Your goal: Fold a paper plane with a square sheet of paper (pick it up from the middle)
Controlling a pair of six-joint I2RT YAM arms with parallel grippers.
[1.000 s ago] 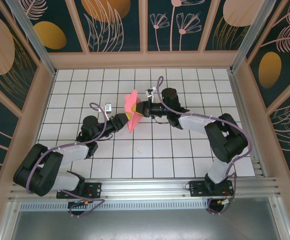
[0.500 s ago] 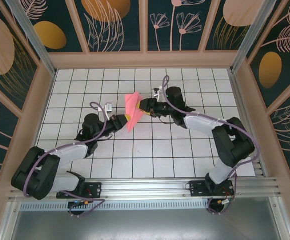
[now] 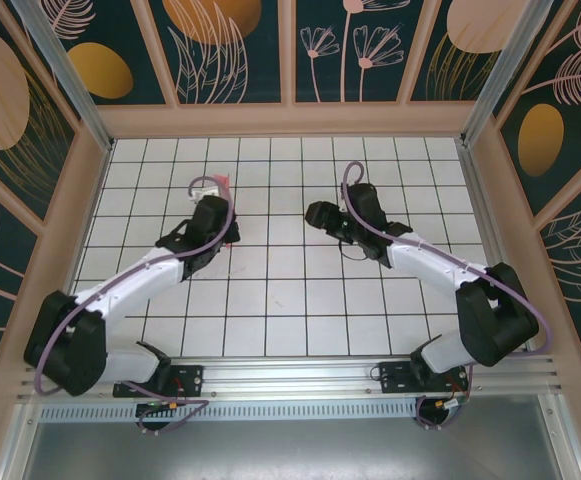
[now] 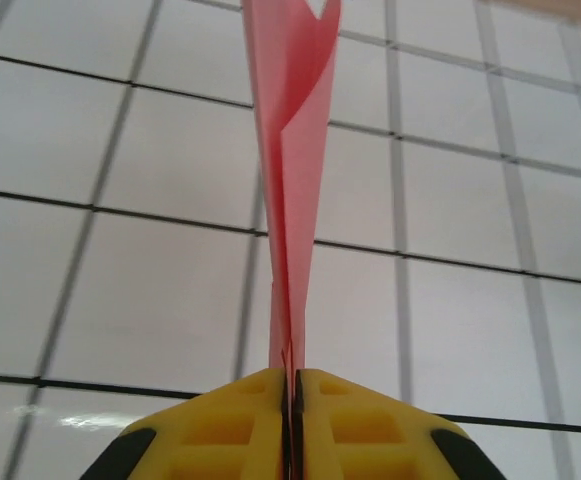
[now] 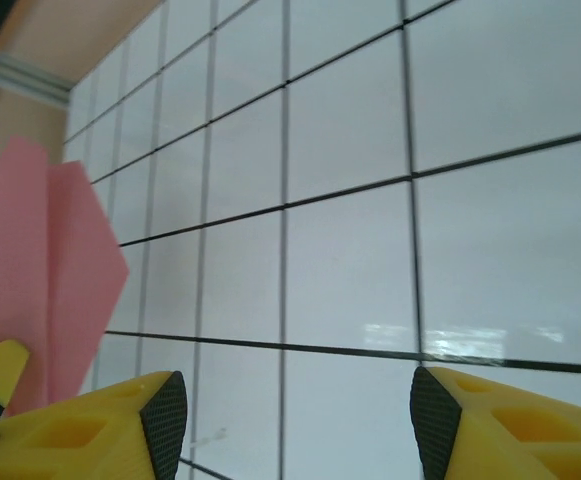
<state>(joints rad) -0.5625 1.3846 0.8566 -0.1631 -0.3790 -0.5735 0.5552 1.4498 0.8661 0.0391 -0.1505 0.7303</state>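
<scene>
Two claws, one grip. My left claw (image 4: 292,400) is clamped on the near edge of the folded sheet of thin salmon-pink paper (image 4: 295,150), which juts out from it above the white tiled surface (image 4: 150,300). Right of that paper my right claw (image 5: 295,410) hangs with jaws apart, empty. With one pinch only, the flaps may spring open or droop.

One paper plane (image 4: 295,180) and two arms (image 3: 140,280) (image 3: 430,258).
</scene>
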